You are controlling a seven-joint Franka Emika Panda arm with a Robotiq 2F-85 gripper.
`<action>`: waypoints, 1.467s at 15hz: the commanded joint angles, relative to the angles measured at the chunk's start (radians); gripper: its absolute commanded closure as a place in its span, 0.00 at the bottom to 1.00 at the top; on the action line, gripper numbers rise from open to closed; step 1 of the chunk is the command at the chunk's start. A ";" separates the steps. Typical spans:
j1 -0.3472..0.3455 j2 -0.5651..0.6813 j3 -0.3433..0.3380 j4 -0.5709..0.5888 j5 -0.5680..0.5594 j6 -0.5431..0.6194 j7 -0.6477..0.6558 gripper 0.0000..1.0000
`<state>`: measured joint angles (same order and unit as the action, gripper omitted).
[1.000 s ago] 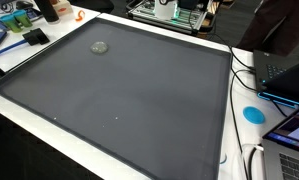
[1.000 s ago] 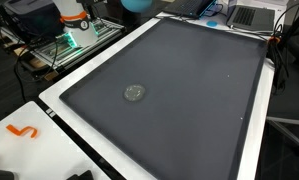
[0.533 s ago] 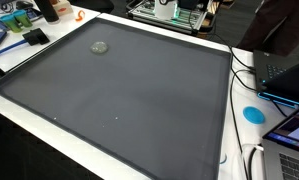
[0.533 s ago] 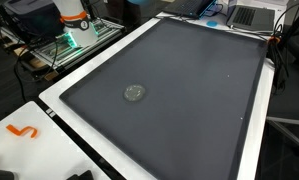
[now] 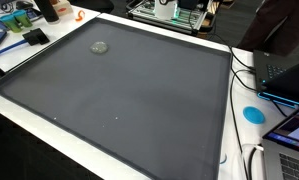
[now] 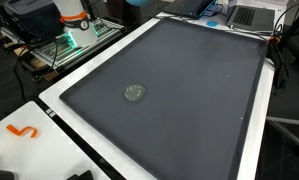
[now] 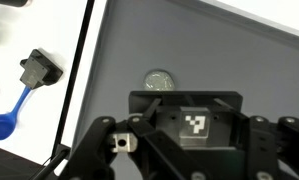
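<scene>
Hand: the hand [image 7: 194,122] showed only in the wrist view, as a black body around a square printed marker filling the bottom of the frame. Its linkages spread to either side and the fingertips fell outside the picture, so I could not tell whether it stood wide or narrow. It held a black block with the marker on it.
Nearest thing: a small round grey disc [image 7: 159,80] lay flat on the mat, just beyond the hand's body and clear of it.
Disc, exterior views: it sat alone on the mat in both exterior views [image 5: 99,47] [image 6: 135,93], well away from everything else.
Mat: a large dark grey mat [image 5: 139,105] covered most of the white surface [image 5: 227,135]. The surface showed as a pale border around the mat.
Off the mat: a small black block [image 7: 39,68] and a blue scoop [image 7: 3,124] lay on the white surface, left of the mat's edge in the wrist view.
Other items: an orange hook-shaped piece [image 6: 24,131] rested on the white surface past one corner. A blue round pad [image 5: 253,113] lay beside the mat near the cables.
Change from earlier: the disc, mat and loose items lay exactly as they had a second before. A blue shape at the top edge of an exterior view was large a second ago and had shrunk to a sliver; possibly part of the arm, too cropped to say.
</scene>
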<state>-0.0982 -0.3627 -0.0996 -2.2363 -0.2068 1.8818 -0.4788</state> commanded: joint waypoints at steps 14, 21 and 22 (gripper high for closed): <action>-0.048 0.352 -0.102 -0.086 -0.041 0.302 -0.420 0.72; -0.096 0.473 -0.096 -0.091 -0.003 0.400 -0.583 0.72; -0.101 0.486 -0.095 -0.092 -0.004 0.422 -0.593 0.72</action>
<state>-0.1754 0.0903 -0.2026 -2.3179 -0.2347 2.2406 -1.0109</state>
